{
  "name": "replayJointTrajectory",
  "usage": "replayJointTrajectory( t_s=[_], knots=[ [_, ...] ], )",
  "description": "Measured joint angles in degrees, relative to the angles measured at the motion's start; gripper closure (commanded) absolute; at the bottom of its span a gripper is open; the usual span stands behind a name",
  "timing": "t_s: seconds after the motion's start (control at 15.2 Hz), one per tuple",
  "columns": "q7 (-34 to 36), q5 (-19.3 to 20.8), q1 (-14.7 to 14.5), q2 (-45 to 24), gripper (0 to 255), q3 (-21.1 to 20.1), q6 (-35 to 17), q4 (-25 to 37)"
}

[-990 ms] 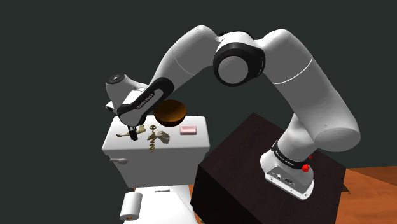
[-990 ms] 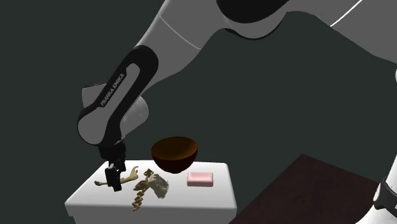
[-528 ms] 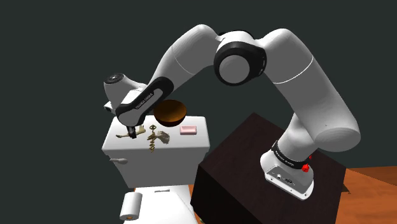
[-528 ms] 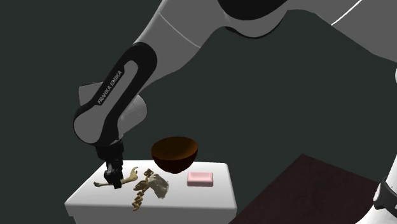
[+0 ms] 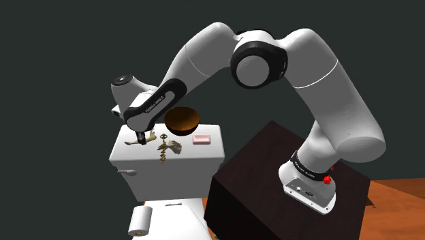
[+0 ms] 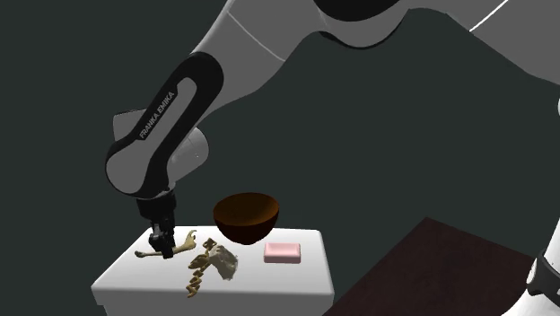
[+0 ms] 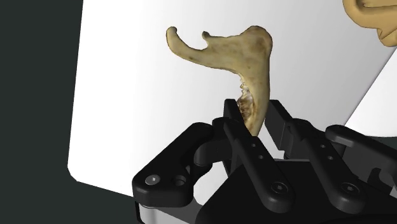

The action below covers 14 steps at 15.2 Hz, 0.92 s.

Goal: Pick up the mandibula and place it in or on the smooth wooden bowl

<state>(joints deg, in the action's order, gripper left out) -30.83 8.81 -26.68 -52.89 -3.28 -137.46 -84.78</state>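
The mandibula (image 7: 235, 57), a tan jawbone with small teeth, is clasped near its middle between my black gripper's (image 7: 253, 121) fingers, which are shut on it. In the second exterior view the gripper (image 6: 161, 244) holds the mandibula (image 6: 187, 241) just over the left part of the white lid (image 6: 301, 278). The brown wooden bowl (image 6: 247, 217) stands upright behind it, toward that view's right. In the shoulder view the gripper (image 5: 142, 140) hangs to the left of the bowl (image 5: 182, 121).
A cluster of other tan bones (image 6: 208, 265) lies beside the mandibula on the lid. A pink block (image 6: 283, 252) rests to the right of the bowl. The lid tops a white toilet tank (image 5: 170, 170); a paper roll (image 5: 140, 221) and my dark stand (image 5: 272, 170) sit below.
The fingers have gone from open to shut on the mandibula. The hand has since risen a little, and the bone has come up with it.
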Motion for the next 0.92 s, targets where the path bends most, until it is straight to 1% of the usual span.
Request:
replayJointTrajectory(
  t_s=[0.4, 0.92],
  knots=[
    [-0.1, -0.2, 0.2, 3.9, 255, -0.2, 1.9, -2.1],
    [-0.6, -0.6, 0.5, 8.3, 255, -0.6, 5.3, -2.9]
  ],
)
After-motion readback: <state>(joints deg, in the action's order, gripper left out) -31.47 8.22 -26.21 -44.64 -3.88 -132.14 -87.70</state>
